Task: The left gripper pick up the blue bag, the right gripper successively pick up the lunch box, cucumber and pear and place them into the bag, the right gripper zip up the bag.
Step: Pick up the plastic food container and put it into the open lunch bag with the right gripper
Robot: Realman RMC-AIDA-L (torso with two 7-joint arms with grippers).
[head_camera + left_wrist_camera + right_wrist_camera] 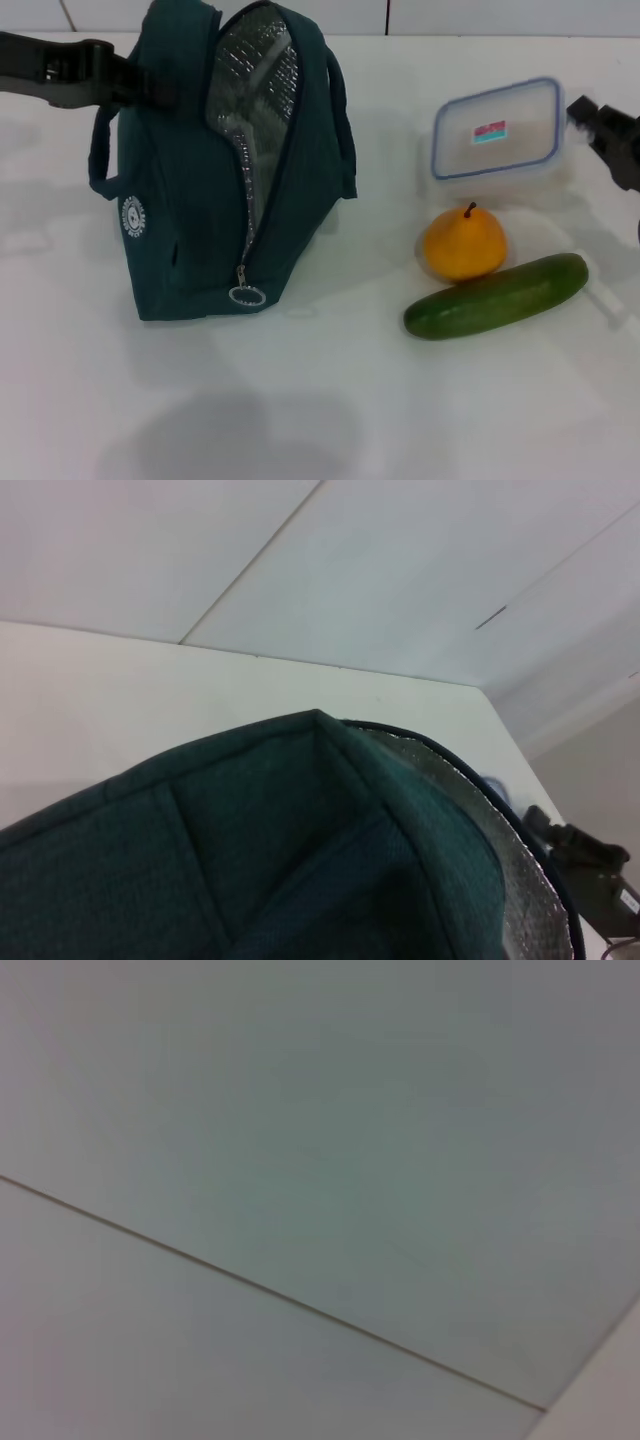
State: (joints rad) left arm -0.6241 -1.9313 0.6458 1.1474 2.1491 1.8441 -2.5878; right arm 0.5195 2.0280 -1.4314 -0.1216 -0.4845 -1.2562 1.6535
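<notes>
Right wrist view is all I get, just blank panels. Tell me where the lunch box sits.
Observer: The lunch box is held off the table by the right gripper, lid on, beyond the pear.
Operator: Give me the right gripper's position.
Observer: The right gripper is at the lunch box's outer edge, by the head view's right border.
Operator: Report the bag.
Observer: The blue bag stands unzipped, foil lining showing; the left gripper is at its top.
Operator: Locate the cucumber.
Observer: The cucumber lies in front of the pear, touching it.

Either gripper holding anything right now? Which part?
Left gripper is at the blue bag's handle; actual hold cannot be told. Right gripper holds the lunch box by its edge.
</notes>
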